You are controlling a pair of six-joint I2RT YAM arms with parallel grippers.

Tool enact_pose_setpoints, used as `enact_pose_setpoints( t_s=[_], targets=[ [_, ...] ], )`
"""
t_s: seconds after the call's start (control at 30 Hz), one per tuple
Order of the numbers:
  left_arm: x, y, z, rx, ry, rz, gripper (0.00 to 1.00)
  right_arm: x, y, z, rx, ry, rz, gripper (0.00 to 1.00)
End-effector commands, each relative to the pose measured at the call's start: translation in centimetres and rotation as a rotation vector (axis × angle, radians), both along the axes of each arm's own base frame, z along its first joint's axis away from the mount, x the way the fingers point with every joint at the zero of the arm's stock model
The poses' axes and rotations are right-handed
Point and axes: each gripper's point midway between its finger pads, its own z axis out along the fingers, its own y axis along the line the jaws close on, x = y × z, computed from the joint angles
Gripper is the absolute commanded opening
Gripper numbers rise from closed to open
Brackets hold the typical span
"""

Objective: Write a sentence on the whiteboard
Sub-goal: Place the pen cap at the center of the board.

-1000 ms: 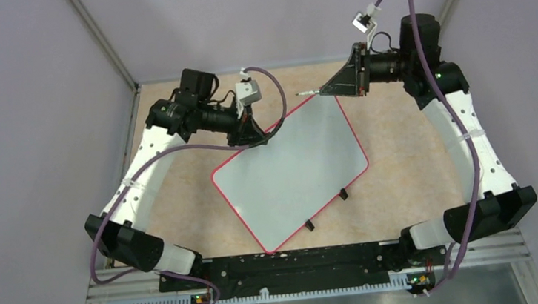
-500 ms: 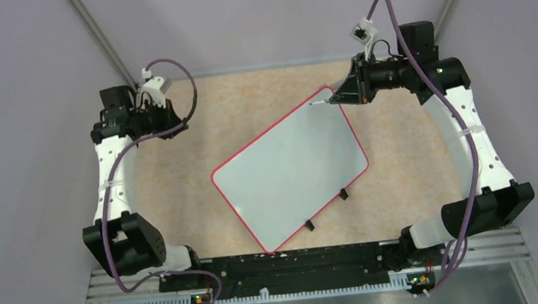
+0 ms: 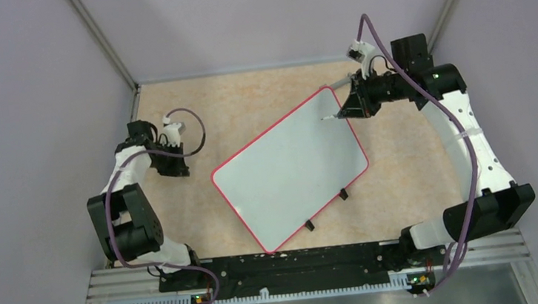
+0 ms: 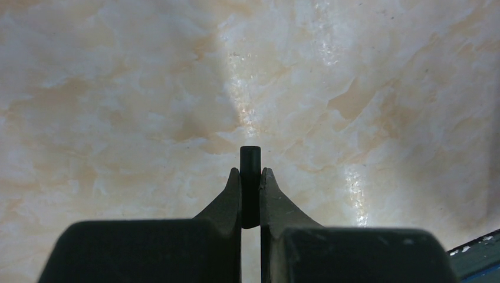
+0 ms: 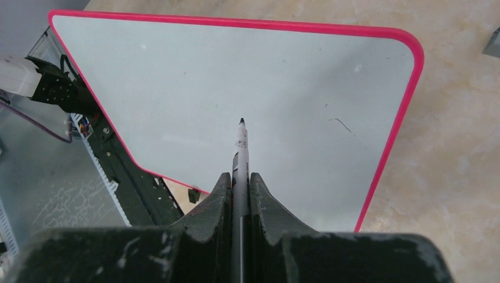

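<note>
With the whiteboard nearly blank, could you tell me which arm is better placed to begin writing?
Right: the right gripper is shut on the marker, its tip over the whiteboard. The left gripper pinches a small black cap over the table.

left fingers (image 4: 227, 200) pinch a cap (image 4: 250, 159), arm (image 3: 121, 182) folded low; right fingers (image 5: 213, 205) grip a marker (image 5: 240, 144), arm (image 3: 466, 127) outstretched.

The whiteboard (image 3: 290, 172) lies on the table (image 3: 246, 102), marker (image 5: 240, 146) over its far corner.
</note>
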Motion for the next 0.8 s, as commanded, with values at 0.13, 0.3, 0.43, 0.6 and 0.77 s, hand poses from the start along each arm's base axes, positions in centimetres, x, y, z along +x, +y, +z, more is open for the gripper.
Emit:
enact_pose_setpoints(
  t_s=[0.13, 0.3, 0.43, 0.6, 0.77],
  targets=[
    [-0.2, 0.9, -2.6, 0.042, 0.017, 0.005, 0.0, -1.7, 1.7, 0.4, -0.005, -0.09, 0.078, 0.0],
    [-1.1, 0.6, -3.5, 0.037, 0.045, -0.008, 0.04, -2.5, 2.6, -0.1, 0.0, -0.075, 0.111, 0.0],
    [-1.7, 0.6, -4.4, 0.04, 0.068, -0.012, 0.06, -3.1, 3.3, -0.1, 0.015, -0.067, 0.136, 0.0],
    [-2.2, 0.3, -4.9, 0.03, 0.082, -0.027, 0.13, -3.4, 3.6, 0.1, 0.018, -0.065, 0.147, 0.0],
    [-2.6, -0.1, -5.2, 0.017, 0.097, -0.041, 0.21, -3.7, 3.8, 0.1, 0.015, -0.06, 0.154, 0.0]
  ],
)
